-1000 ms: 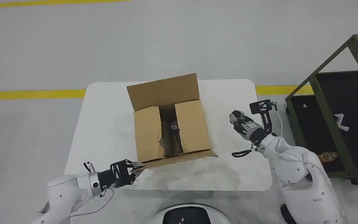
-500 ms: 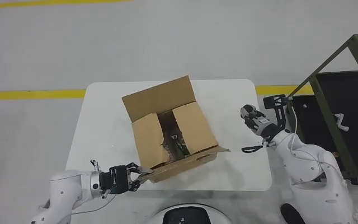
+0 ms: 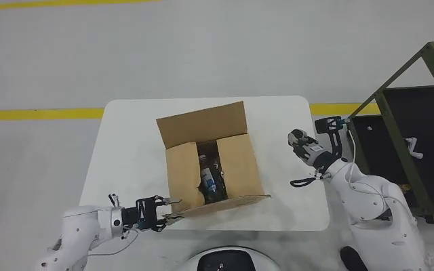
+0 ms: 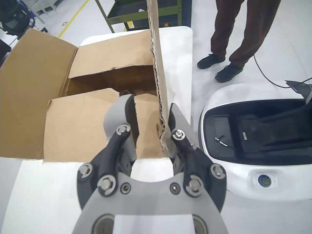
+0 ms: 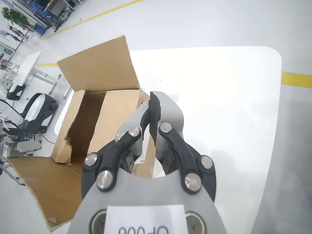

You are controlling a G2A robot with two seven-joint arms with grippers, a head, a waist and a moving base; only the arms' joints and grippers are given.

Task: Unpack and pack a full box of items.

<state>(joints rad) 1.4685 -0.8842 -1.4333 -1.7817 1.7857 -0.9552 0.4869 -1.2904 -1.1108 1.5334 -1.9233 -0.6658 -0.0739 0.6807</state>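
Cardboard near flap [image 4: 154,37] leans on the released left pincer [image 4: 150,103] and may spring shut over the box [image 3: 239,161]; right pincer [image 5: 153,103] clenched, empty.

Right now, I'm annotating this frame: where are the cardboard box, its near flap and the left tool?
cardboard box [image 3: 239,161]: top view, on a folded-in top flap.
near flap [image 4: 155,49]: left wrist view, on its corrugated edge.
left tool [image 4: 151,100]: left wrist view, midway between its fingertips.

box [image 3: 237,162] central on table [image 3: 129,156], perhaps 1 bottle [image 3: 209,180] inside, rack [image 3: 380,146] to right
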